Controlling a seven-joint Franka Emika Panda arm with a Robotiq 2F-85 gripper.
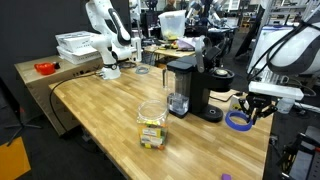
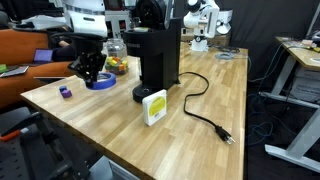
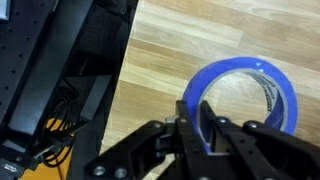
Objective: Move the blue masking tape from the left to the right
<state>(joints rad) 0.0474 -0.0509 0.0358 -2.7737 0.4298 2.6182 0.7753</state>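
The blue masking tape is a blue-violet ring held above the wooden table, near its edge. In the wrist view my gripper is shut on the ring's near wall, one finger inside the ring and one outside. In both exterior views the gripper stands straight over the tape, beside the black coffee maker. A tiny purple piece lies on the table close to the ring.
A clear container with yellow contents stands in front of the coffee maker. A black power cord runs across the table. A second white robot arm stands at the far end. The table edge is close to the ring.
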